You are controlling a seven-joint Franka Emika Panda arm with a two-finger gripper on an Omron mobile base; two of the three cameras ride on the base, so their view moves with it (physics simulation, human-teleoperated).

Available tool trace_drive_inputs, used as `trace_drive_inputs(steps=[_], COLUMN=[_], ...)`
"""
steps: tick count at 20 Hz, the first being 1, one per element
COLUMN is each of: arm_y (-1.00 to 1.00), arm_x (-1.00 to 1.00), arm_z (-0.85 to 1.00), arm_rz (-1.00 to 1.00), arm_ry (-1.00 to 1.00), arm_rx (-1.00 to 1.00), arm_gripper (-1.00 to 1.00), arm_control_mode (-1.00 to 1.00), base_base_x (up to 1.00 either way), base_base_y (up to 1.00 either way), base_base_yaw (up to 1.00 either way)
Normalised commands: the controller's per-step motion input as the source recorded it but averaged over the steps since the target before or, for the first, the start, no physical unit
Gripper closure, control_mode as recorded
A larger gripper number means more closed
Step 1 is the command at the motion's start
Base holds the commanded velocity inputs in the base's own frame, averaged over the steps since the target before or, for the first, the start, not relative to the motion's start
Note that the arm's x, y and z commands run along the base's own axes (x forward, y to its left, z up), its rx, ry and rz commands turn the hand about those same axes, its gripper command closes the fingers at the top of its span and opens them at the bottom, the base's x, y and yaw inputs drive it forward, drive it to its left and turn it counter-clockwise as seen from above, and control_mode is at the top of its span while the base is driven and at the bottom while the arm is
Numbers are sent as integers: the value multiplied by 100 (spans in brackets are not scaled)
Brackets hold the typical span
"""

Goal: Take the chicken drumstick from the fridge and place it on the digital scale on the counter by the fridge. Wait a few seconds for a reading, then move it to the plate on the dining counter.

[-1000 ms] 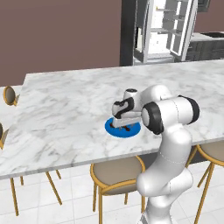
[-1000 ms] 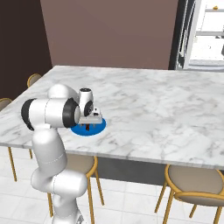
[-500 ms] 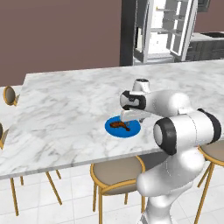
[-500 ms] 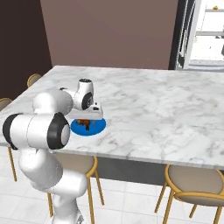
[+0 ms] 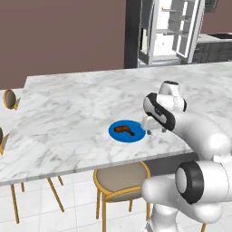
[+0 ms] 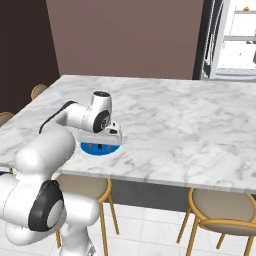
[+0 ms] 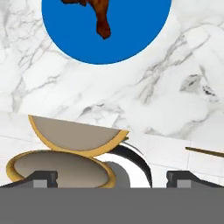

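drumstick (image 5: 124, 130) lying on the plate (image 5: 136, 136) near the bench (image 5: 68, 108) edge, its final spot; pincer (image 5: 148, 132) beside it, jaws apart, holding nothing.

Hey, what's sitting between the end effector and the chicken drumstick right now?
Nothing but blue plate and a strip of bare marble dining counter. In the left base view the open end effector sits beside the plate, the chicken drumstick lying free on it.

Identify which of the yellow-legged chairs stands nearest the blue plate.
The chair tucked under the dining counter's near edge, just below the plate holding the chicken drumstick; the others stand at the counter's far-left end and farther right along the near edge.
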Motion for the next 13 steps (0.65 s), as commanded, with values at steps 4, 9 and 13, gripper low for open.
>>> trace_drive_inputs(steps=[4, 9, 13], arm_y=[-15, 0, 0], arm_x=[-100, -100, -100], arm_z=[46, 44, 33], arm_rz=[0, 0, 0], arm_ry=[-2, -1, -4], arm_rx=[0, 0, 0], arm_gripper=[-100, -100, -100], arm_control_mode=[-100, -100, -100], base_base_x=[0, 0, 0], base_base_y=[0, 0, 0], base_base_yaw=[0, 0, 0])
